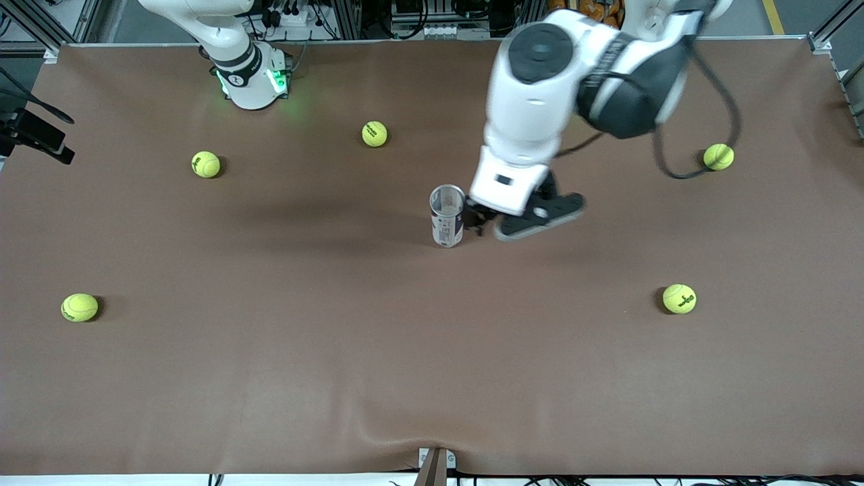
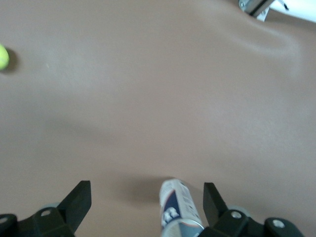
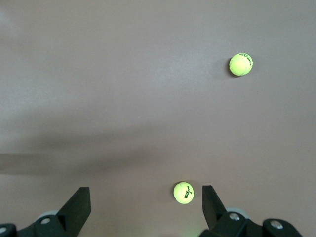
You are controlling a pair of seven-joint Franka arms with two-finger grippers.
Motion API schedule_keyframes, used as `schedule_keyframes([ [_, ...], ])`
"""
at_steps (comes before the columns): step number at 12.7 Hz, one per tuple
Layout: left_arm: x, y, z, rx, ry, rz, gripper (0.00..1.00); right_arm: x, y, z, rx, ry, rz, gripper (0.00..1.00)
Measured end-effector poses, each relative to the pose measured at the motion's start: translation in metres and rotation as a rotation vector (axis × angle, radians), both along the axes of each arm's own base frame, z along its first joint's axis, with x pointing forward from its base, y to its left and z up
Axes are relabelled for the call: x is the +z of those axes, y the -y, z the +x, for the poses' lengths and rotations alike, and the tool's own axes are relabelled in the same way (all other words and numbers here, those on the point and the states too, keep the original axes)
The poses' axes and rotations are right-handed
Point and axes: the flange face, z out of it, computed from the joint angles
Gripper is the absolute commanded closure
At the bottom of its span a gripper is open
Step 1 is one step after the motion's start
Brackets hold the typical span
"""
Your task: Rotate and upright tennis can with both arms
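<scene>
- Front view: tennis can (image 1: 447, 215) stands upright on the tabletop (image 1: 337, 351), open silvery rim up, about mid-table. The left gripper (image 1: 480, 221) shows just beside the can, toward the left arm's end of the tabletop, but high above it. Risk, as I judge it: a slim, tall can tips easily, so any sideways brush from a finger or the wrist body if this arm came down could knock it flat and undo the job. 5 tennis balls lie well apart from the can, so a rolling ball is an unlikely cause.
- Left wrist view: jaws spread wide, the can's blue-and-white label (image 2: 178, 207) between them but nearer 1 finger (image 2: 213, 201). I see a gap on both sides, so nothing is held. That off-centre spacing would be the hazard lower down; a straight pull away from the can looks safest.
- Right wrist view: right gripper (image 3: 146, 202) hangs over bare tabletop, well apart from the can, with 2 balls below it; 1 ball (image 3: 183, 192) shows between its fingers but lies on the tabletop. Jaws wide, empty. This arm waits.
</scene>
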Motion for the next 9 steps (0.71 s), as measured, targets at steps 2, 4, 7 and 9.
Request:
schedule_keyframes([
  [2, 0.01, -0.058, 0.031, -0.071, 0.002, 0.001, 0.0, 0.0, 0.0, 0.0, 0.0, 0.0, 0.0, 0.0],
  [4, 0.015, -0.13, 0.062, -0.142, -0.011, -0.014, 0.0, 0.0, 0.0, 0.0, -0.001, 0.0, 0.0, 0.0],
  [7, 0.012, -0.235, 0.092, -0.219, -0.032, -0.063, 0.0, 0.0, 0.0, 0.0, 0.0, 0.0, 0.0, 0.0],
  [9, 0.009, -0.276, 0.095, -0.241, -0.07, -0.061, 0.0, 0.0, 0.0, 0.0, -0.001, 0.0, 0.0, 0.0],
])
